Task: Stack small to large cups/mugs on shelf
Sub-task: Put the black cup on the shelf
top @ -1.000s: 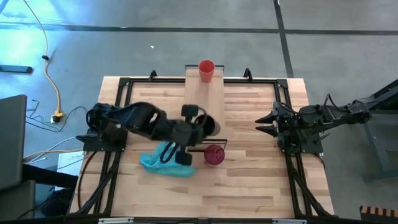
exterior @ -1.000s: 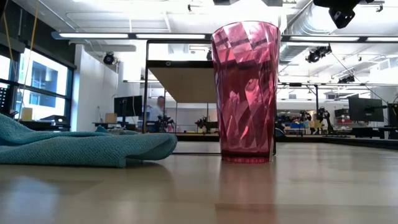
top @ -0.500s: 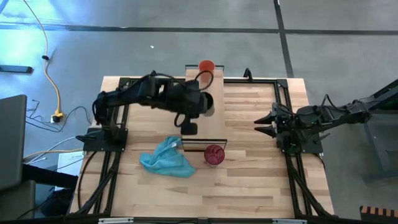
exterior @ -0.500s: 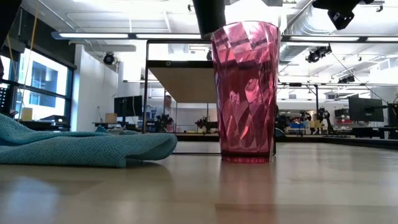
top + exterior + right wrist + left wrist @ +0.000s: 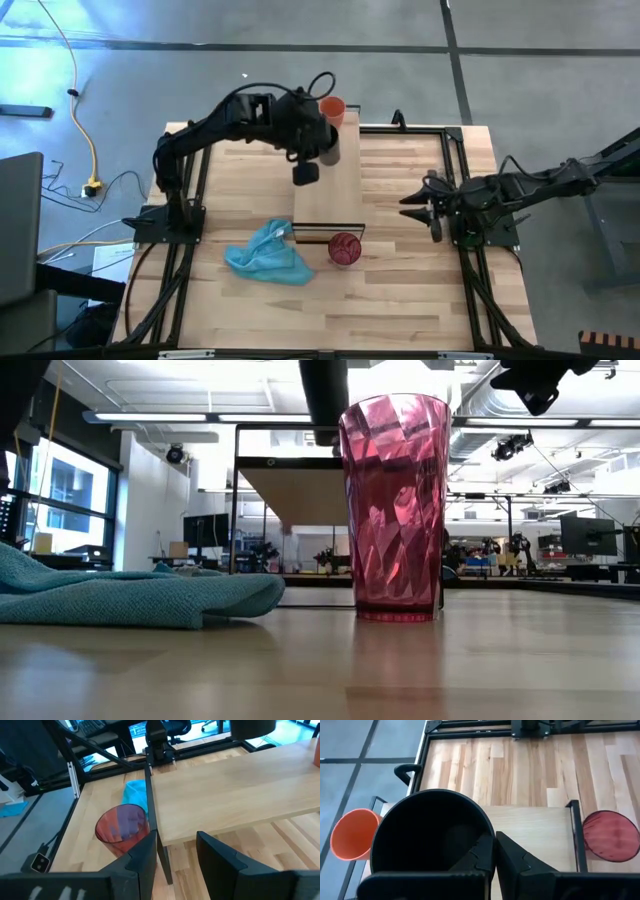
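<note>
In the high view my left gripper (image 5: 322, 152) is over the far half of the shelf (image 5: 345, 195), a pale plank with a black frame at its near end, and is shut on the black cup (image 5: 330, 150). The small orange cup (image 5: 332, 108) stands just beyond it on the shelf's far end. The left wrist view has the black cup (image 5: 427, 840) next to the orange cup (image 5: 352, 834). The pinkish see-through cup (image 5: 344, 248) stands upright on the table by the shelf's near end. My right gripper (image 5: 418, 206) hangs open over the table's right side. My left gripper pinches the black cup's rim (image 5: 487, 832), one finger (image 5: 476, 862) inside the cup and one (image 5: 512, 862) outside. The fingers come from above, pointing down. The cup sits upright, mouth up, and seems lifted clear of the shelf (image 5: 535, 832).
A light blue cloth (image 5: 268, 255) lies crumpled on the table left of the pinkish cup. Black frame rails (image 5: 455, 150) run along the table's sides. Bare slatted tabletop (image 5: 400, 290) lies between the shelf and the right arm. The right wrist view looks past the pinkish cup (image 5: 121, 827).
My left gripper has carried the black cup from beside the shelf's near end, by the cloth, toward the table's far edge, to a spot next to the orange cup. My right gripper has shifted slightly toward the shelf. The pinkish cup and cloth have stayed put.
</note>
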